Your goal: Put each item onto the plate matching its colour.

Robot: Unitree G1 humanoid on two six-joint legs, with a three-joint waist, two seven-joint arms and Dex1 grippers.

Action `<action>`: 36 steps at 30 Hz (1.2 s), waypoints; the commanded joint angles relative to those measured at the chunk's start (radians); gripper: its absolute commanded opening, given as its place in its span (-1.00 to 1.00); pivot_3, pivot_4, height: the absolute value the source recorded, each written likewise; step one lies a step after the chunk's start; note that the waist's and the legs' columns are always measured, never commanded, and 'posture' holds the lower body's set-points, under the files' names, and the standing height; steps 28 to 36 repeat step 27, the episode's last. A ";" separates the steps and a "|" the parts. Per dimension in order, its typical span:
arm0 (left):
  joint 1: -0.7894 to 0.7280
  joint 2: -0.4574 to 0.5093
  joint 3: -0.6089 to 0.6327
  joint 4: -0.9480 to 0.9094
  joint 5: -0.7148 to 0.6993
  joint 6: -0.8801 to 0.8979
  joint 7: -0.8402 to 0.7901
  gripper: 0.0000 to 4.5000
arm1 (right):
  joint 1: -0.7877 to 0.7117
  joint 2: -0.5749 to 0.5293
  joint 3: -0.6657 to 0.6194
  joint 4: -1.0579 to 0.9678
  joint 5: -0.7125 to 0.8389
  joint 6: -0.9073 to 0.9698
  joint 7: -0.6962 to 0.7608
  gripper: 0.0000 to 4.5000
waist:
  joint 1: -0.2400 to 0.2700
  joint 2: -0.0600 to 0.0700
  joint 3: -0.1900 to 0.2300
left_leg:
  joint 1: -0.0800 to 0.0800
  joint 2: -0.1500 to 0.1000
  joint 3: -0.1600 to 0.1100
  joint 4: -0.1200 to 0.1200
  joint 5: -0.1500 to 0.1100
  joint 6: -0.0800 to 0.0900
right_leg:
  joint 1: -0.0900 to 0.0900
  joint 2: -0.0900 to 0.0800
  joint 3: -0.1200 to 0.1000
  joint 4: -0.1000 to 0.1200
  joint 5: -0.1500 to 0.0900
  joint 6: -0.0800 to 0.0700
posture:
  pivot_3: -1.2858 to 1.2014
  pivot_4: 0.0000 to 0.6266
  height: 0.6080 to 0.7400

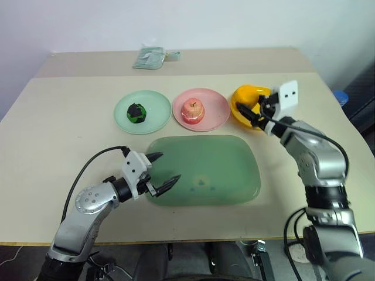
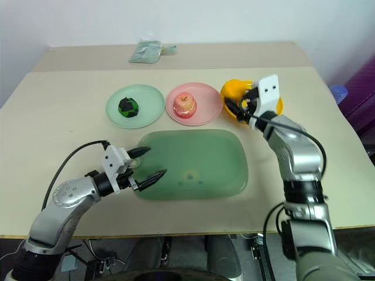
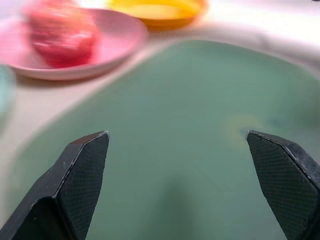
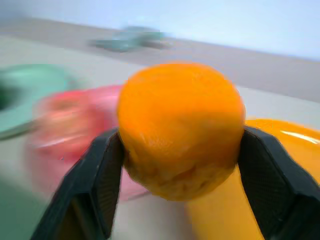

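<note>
The dark green-and-black ball (image 1: 137,112) lies on the mint green plate (image 1: 158,111). The pink-red apple (image 1: 193,110) sits on the pink plate (image 1: 217,108). My right gripper (image 1: 249,108) is shut on the lumpy yellow-orange fruit (image 4: 181,130), holding it over the yellow plate (image 4: 295,137) at the right end of the row. Whether the fruit touches that plate I cannot tell. My left gripper (image 1: 170,166) stands open over the near left edge of the tray, with nothing between its fingers (image 3: 75,180).
A large translucent green tray (image 1: 222,170) lies between me and the row of plates. A folded greenish packet (image 1: 151,57) rests at the far side of the table. Beyond the table's right edge there is a blue object (image 1: 341,96).
</note>
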 commanded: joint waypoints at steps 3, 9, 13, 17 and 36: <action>-0.006 -0.015 0.007 -0.027 0.026 -0.017 0.052 1.00 | -0.165 0.031 -0.017 0.356 -0.094 -0.135 -0.067 0.67 | -0.002 0.000 0.000 | -0.001 0.000 0.001 -0.001 0.000 0.000 | -0.002 0.000 0.001 0.000 0.000 0.000 | 0.03 -0.52 1.00; 0.016 -0.040 0.064 -0.042 0.021 -0.018 0.116 1.00 | -0.171 0.004 -0.029 0.374 -0.107 -0.273 -0.001 0.97 | -0.005 0.001 0.000 | -0.002 0.000 0.002 -0.001 0.000 0.000 | -0.004 0.000 0.001 0.000 0.000 0.000 | 0.03 -0.52 1.00; 0.019 -0.049 0.240 0.053 0.066 -0.026 0.259 1.00 | 0.024 -0.120 -0.082 0.241 -0.080 -0.379 0.150 0.97 | 0.009 0.000 0.000 | -0.002 0.001 0.000 -0.001 0.000 0.000 | -0.002 0.000 0.000 0.000 0.000 0.000 | 0.03 -0.52 1.00; 0.051 -0.002 0.457 0.173 0.068 -0.029 0.330 1.00 | 0.236 -0.233 -0.177 0.140 0.013 -0.370 0.331 0.97 | 0.001 0.000 0.000 | -0.002 0.000 0.001 -0.001 0.000 0.001 | -0.001 -0.001 0.000 -0.002 0.000 0.000 | 0.03 -0.52 1.00; 0.193 0.033 0.596 0.166 0.027 -0.037 0.286 1.00 | 0.401 -0.344 -0.224 0.061 0.124 -0.199 0.551 0.97 | -0.026 0.001 0.000 | 0.003 0.002 0.002 -0.001 -0.001 0.001 | 0.002 0.000 0.001 -0.001 0.000 0.000 | 0.03 -0.52 1.00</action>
